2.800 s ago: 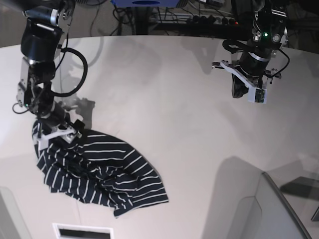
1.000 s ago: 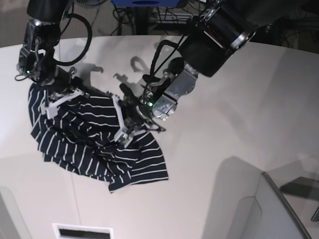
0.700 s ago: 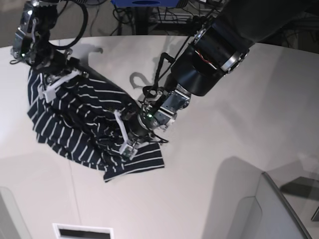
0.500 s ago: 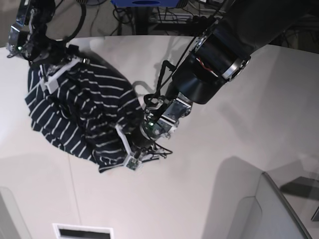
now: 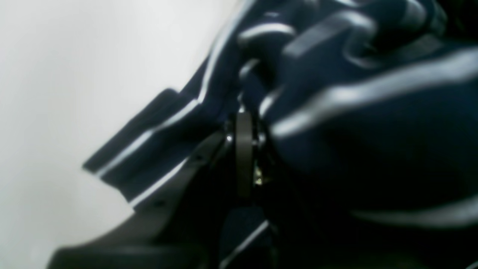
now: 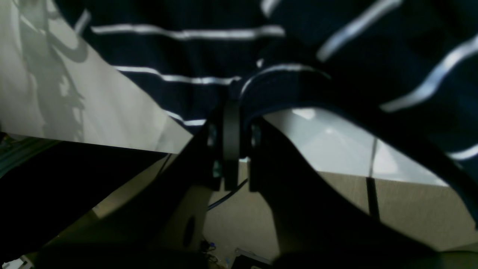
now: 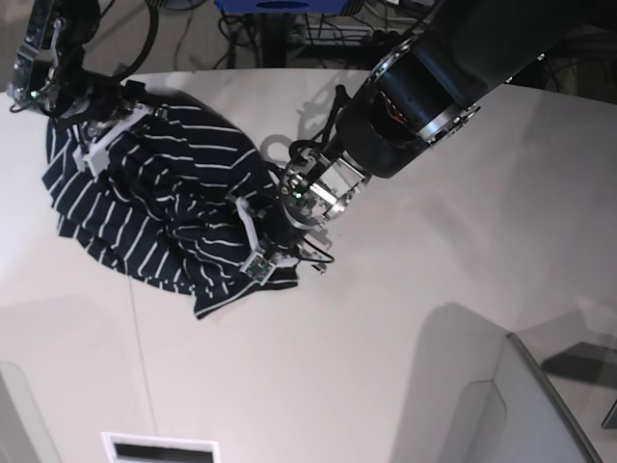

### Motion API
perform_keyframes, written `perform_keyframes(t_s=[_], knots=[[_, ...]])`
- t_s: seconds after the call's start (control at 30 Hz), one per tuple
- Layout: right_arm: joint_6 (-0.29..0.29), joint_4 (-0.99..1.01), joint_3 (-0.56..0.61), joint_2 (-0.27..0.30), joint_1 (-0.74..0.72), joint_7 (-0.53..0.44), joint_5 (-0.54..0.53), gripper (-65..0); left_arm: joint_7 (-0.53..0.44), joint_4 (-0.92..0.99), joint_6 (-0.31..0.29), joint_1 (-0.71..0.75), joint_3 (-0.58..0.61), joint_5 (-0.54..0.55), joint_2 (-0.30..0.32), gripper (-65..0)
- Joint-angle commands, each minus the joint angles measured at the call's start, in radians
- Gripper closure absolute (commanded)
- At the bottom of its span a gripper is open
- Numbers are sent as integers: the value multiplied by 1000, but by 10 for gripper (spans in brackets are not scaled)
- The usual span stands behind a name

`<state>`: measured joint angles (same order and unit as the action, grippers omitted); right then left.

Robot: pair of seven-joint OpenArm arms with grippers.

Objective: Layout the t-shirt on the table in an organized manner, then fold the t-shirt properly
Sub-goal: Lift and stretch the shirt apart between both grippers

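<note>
The dark striped t-shirt (image 7: pixel 164 198) lies bunched between my two grippers on the left part of the white table (image 7: pixel 405 318). At the back left, my right gripper (image 7: pixel 101 145) is shut on an upper edge of the shirt. In the right wrist view its fingertips (image 6: pixel 231 112) pinch a hem of the fabric (image 6: pixel 186 48). My left gripper (image 7: pixel 260 251) reaches across from the right and is shut on the shirt's lower edge. Up close, those fingertips (image 5: pixel 244 127) are buried in folds of cloth (image 5: pixel 373 130). The lower corner rests on the tabletop.
A thin seam line (image 7: pixel 140 357) runs down the table below the shirt. A white slotted plate (image 7: pixel 159 449) sits at the bottom edge. A pale grey box corner (image 7: pixel 525 405) fills the bottom right. Cables and a blue object (image 7: pixel 280 5) lie beyond the far curved edge.
My left arm swung in from the far right and took hold of the shirt's lower edge. Both grippers then pulled the shirt toward the back left, bunching it more.
</note>
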<state>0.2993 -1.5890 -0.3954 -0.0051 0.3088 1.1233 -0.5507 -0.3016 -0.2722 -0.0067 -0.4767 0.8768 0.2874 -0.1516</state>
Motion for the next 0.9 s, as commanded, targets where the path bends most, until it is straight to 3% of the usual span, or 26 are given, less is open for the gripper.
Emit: perform_keyframes(t_s=[0.0,0.07,0.2,0.4,0.6,0.87], knots=[[7,-15,-1,14,-20,-10,-16,-2,95,12,17,0,17,-12,-5,0],[7,-15,-1,43,-26,-10,-16,-2,97,14,66,20,18,-15,4,0],[1,3,-1,78,-58,-9,-16,-2,97,6,164,72,20,-15,111,0],[1,201,0,132,-196,-10,-16,-2,98,-83,175,206,2,-7,248,0],[-1,319,212,176,-354,-82,-16,-2,112,-310,175,415,-242,-17,378,0],[-2,583,464,132,-592,-183,-16,-2,289,-820,175,712,-538,-17,504,0]])
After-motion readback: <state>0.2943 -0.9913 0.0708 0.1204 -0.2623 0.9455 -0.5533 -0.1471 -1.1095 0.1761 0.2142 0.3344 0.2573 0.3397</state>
